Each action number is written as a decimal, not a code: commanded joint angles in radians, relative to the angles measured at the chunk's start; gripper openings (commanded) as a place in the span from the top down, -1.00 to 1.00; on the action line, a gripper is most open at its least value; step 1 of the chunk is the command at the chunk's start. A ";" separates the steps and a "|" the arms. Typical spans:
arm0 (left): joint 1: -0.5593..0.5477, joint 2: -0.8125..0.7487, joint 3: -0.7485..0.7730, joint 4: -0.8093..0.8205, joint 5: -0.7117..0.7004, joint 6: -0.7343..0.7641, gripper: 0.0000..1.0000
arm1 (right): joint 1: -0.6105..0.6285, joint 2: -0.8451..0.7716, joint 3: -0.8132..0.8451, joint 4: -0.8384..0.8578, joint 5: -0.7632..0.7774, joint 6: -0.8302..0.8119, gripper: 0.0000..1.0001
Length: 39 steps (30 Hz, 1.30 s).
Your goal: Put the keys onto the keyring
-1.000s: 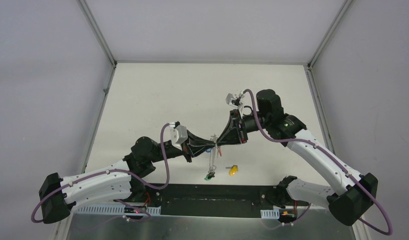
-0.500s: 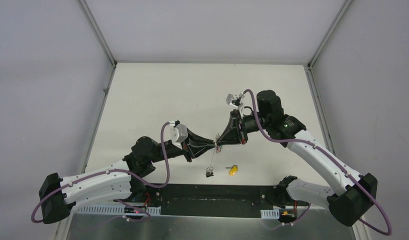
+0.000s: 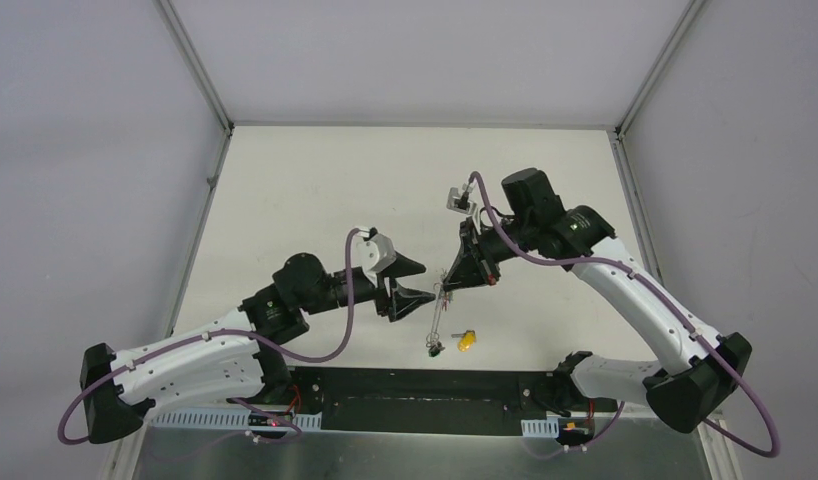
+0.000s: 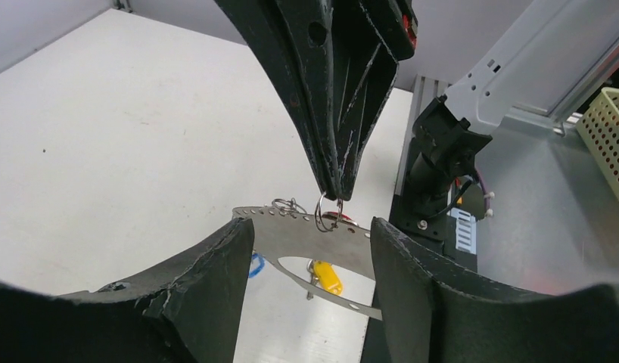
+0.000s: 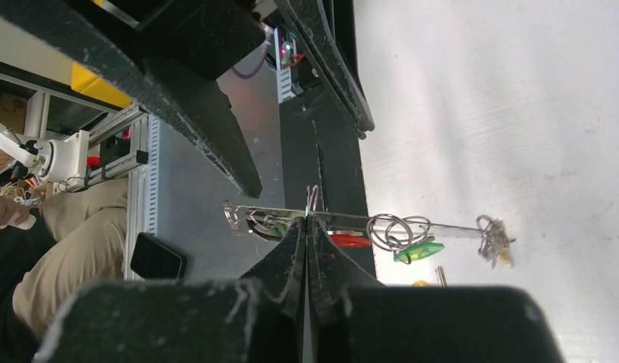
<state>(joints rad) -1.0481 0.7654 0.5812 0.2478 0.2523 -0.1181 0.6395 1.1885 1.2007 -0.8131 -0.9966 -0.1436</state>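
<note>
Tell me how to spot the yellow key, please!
Look at the white table, near the black strip along its front edge. The right tool holds a keyring that hangs down there, and the yellow key lies just beside its lowest end. It is the only key lying loose on the table; the other keys dangle from the keyring.

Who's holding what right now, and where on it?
Right gripper pinches the keyring by a small wire ring at the edge of its flat band. Left gripper is open, holding nothing.
</note>
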 commanded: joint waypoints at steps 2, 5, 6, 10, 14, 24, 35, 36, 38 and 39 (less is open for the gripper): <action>-0.007 0.092 0.147 -0.202 0.036 0.072 -0.15 | 0.015 0.037 0.115 -0.203 0.068 -0.116 1.00; -0.006 0.148 0.205 -0.254 0.055 0.090 0.08 | 0.029 0.058 0.157 -0.282 0.115 -0.143 1.00; -0.006 0.166 0.221 -0.276 0.067 0.096 0.11 | 0.037 0.064 0.168 -0.302 0.132 -0.151 1.00; -0.007 0.222 0.267 -0.298 0.130 0.109 0.20 | 0.065 0.087 0.202 -0.359 0.180 -0.173 1.00; -0.007 0.265 0.292 -0.288 0.205 0.119 0.25 | 0.078 0.100 0.222 -0.378 0.181 -0.181 1.00; -0.006 0.306 0.300 -0.249 0.331 0.138 0.82 | 0.090 0.107 0.232 -0.375 0.184 -0.185 1.00; -0.006 0.290 0.273 -0.209 0.326 0.122 1.00 | 0.091 0.099 0.227 -0.341 0.189 -0.173 1.00; -0.007 0.286 0.271 -0.205 0.323 0.121 0.89 | 0.089 0.097 0.226 -0.336 0.184 -0.172 1.00; -0.007 0.284 0.270 -0.203 0.324 0.121 0.76 | 0.091 0.095 0.222 -0.328 0.176 -0.170 1.00; -0.007 0.285 0.270 -0.202 0.324 0.120 0.76 | 0.091 0.094 0.220 -0.325 0.174 -0.167 1.00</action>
<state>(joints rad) -1.0473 1.0779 0.8436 -0.0296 0.5514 0.0082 0.7292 1.3029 1.3804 -1.2098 -0.7967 -0.3134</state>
